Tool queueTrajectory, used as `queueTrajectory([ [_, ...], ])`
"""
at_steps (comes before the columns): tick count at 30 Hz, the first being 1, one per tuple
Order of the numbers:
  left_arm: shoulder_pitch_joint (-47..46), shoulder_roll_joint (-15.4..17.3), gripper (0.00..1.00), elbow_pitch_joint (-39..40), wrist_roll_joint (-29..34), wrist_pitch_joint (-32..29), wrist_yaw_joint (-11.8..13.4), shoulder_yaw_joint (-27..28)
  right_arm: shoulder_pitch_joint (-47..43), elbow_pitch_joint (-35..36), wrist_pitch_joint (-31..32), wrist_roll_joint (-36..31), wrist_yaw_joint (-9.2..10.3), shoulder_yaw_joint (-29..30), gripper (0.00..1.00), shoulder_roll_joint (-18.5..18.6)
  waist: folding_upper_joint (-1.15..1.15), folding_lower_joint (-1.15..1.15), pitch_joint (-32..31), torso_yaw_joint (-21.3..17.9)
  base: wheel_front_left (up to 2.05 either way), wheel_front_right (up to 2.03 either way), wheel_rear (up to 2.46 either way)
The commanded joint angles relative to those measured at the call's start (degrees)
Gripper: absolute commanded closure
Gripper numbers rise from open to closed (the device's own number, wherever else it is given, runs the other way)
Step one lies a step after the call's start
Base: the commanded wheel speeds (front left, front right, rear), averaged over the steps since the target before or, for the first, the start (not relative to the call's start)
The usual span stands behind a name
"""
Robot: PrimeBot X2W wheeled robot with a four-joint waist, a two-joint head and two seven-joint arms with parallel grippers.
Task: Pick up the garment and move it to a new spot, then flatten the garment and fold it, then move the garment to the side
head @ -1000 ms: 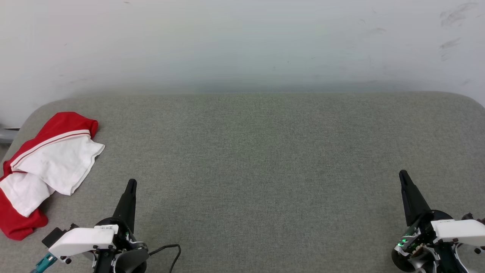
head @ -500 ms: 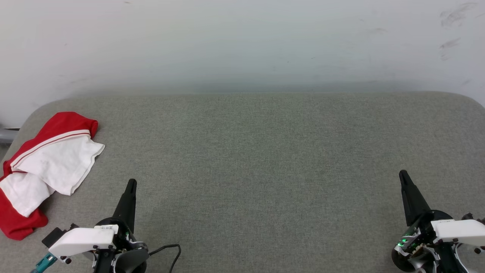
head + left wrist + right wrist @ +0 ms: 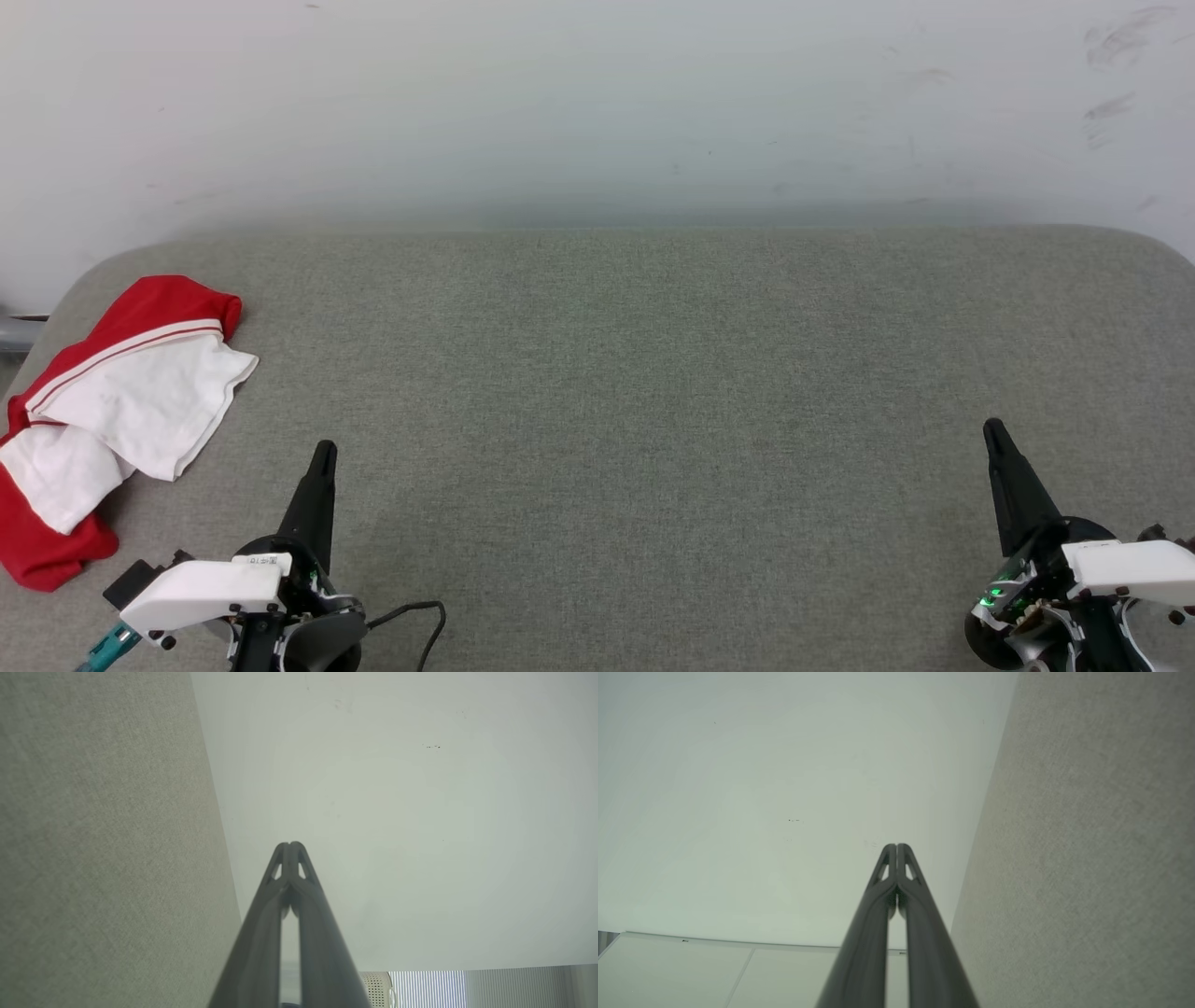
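Crumpled red jersey shirt with white sleeves (image 3: 121,411) at far left edge of grey fabric tabletop (image 3: 653,392). Left gripper (image 3: 323,455) near shirt, not touching, fingers pressed together, empty. Right gripper (image 3: 993,431) well apart at near right, pressed together, empty.

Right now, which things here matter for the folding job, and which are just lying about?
For the job: garment, bunched at the left end of the grey surface; left gripper and right gripper, both shut.
Lying about: black cable, grey pipe.
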State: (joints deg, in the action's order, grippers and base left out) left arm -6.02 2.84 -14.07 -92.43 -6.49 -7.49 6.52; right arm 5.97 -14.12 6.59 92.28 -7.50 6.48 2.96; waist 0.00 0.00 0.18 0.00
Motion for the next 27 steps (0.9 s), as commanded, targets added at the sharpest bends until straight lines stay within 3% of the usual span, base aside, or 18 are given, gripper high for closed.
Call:
queueTrajectory([
  [1,-0.62,-0.01,1.00,0.02,0.24,-0.17,0.00,0.04,0.83,0.02,-0.11,-0.01,0.03,-0.04,1.00,-0.28,0.00,0.00,0.00,0.00,0.00,0.00,0.00],
  [2,0.00,0.00,0.00,0.00,0.00,0.00,0.00,0.00,0.00,0.00,0.00,0.00,0.00,0.00,0.00,0.00,0.00,0.00,0.00,0.00,0.00,0.00,0.00],
  [16,2.44,-0.18,0.00,-2.11,1.86,2.89,0.00,-1.06,-2.75,-1.01,-2.87,-3.17,0.01,-1.12,0.00,-0.03,0.00,0.00,-0.22,-0.09,0.00,0.00,0.00],
  [27,2.84,-0.13,0.00,-1.87,10.34,5.75,0.56,1.40,-2.98,-0.43,-5.77,-13.71,0.01,0.39,0.00,-0.03,0.00,0.00,-0.37,-0.18,0.00,0.00,0.00],
])
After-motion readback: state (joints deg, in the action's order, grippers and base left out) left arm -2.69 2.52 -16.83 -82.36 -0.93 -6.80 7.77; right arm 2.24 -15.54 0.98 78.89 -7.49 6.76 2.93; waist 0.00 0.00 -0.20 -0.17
